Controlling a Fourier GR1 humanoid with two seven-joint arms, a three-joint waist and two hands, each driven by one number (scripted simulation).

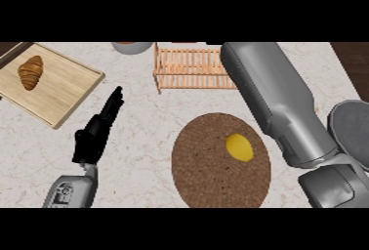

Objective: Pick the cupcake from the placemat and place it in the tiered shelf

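My left hand [97, 128] lies over the table [137, 141], fingers straight and released, pointing away from me and touching nothing. My right forearm [277, 102] stretches up across the view to the wooden shelf [191, 68] at the far edge; the right hand itself is hidden past the arm's end, so I cannot tell whether it grasps anything. I cannot see the cupcake anywhere. One round brown placemat [216, 171] sits near the view's lower edge, bearing one yellow lemon [239, 147] right of its middle. One wooden board [54, 85] lies at the far left with one croissant [31, 72] on it. One grey bowl [132, 47] is cut off by the top edge. Bare table lies between the board and the placemat, around my left hand, and between the placemat and the shelf.
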